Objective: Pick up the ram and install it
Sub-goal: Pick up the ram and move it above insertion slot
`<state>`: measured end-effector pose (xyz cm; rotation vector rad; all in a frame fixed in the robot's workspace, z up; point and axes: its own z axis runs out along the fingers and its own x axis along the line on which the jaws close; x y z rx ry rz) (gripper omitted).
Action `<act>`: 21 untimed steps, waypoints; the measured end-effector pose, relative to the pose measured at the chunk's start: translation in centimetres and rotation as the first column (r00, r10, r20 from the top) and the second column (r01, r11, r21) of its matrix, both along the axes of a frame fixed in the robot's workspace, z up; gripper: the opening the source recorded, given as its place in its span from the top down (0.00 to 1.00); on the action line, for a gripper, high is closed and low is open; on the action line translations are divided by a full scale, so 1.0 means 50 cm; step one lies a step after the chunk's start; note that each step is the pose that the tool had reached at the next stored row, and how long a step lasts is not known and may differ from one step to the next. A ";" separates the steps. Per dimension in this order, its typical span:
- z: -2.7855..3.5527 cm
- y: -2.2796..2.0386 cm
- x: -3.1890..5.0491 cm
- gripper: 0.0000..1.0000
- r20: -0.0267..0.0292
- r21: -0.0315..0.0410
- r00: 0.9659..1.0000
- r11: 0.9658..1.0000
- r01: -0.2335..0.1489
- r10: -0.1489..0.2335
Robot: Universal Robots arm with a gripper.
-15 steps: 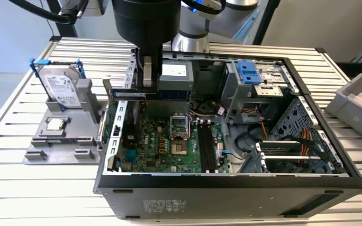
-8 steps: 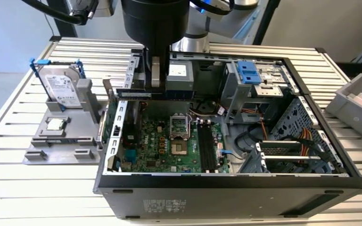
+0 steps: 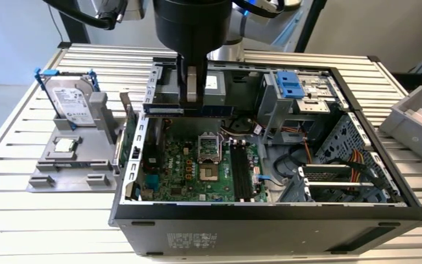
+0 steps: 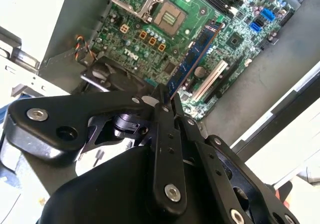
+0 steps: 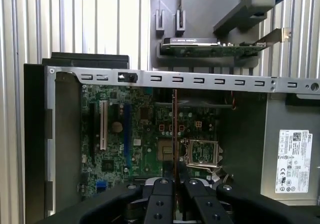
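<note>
In the exterior view the tool is closed on the ram, a thin blue stick held level over the open computer case, apart from the black memory slots. A hard drive stands at the exterior view's left. In the second wrist view the ram shows small chips and hangs, it seems, without touching the motherboard. In the first wrist view the ram is a thin edge-on line before the processor socket.

exterior view: high, angled down into open case | both wrist views: close behind tool — share motherboard
</note>
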<state>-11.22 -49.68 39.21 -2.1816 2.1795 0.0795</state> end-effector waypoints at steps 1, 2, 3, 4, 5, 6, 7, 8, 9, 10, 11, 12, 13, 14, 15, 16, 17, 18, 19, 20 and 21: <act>0.000 0.0000 0.003 1.00 0.000 0.000 1.000 1.000 0.000 0.000; 0.000 0.0000 0.005 1.00 0.000 0.000 1.000 1.000 0.000 0.000; 0.000 0.0000 0.008 1.00 0.000 0.000 1.000 1.000 0.000 0.000; 0.000 0.0000 0.010 1.00 0.000 0.000 1.000 1.000 0.000 0.000; 0.000 0.0000 0.013 1.00 0.000 0.000 1.000 1.000 0.000 0.000; 0.000 0.0000 0.016 1.00 0.000 0.000 1.000 1.000 0.000 0.000; 0.000 0.0000 0.018 1.00 0.000 0.000 1.000 1.000 0.000 0.000; 0.000 0.0000 0.021 1.00 0.000 0.000 1.000 1.000 0.000 0.000; 0.000 0.0000 0.024 1.00 0.000 0.000 1.000 1.000 0.000 0.000; 0.000 -0.0001 0.026 1.00 0.000 0.000 1.000 1.000 0.000 0.000; 0.000 0.0000 0.029 1.00 0.000 0.000 1.000 1.000 0.000 0.000; 0.000 0.0000 0.032 1.00 0.000 0.000 1.000 1.000 0.000 0.000; 0.000 0.0000 0.034 1.00 0.000 0.000 1.000 1.000 0.000 0.000; 0.000 0.0000 0.037 1.00 0.000 0.000 1.000 1.000 0.000 0.000; 0.000 0.0000 0.039 1.00 0.000 0.000 1.000 1.000 0.000 0.000; 0.000 -0.0001 0.042 1.00 0.000 0.000 1.000 1.000 0.000 0.000; 0.000 0.0000 0.045 1.00 0.000 0.000 1.000 1.000 0.000 0.000; 0.000 0.0000 0.047 1.00 0.000 0.000 1.000 1.000 0.000 0.000; 0.000 -0.0001 0.050 1.00 0.000 0.000 1.000 1.000 0.000 0.000; 0.000 0.0000 0.052 1.00 0.000 0.000 1.000 1.000 0.000 0.000; 0.000 -0.0001 0.055 1.00 0.000 0.000 1.000 1.000 0.000 0.000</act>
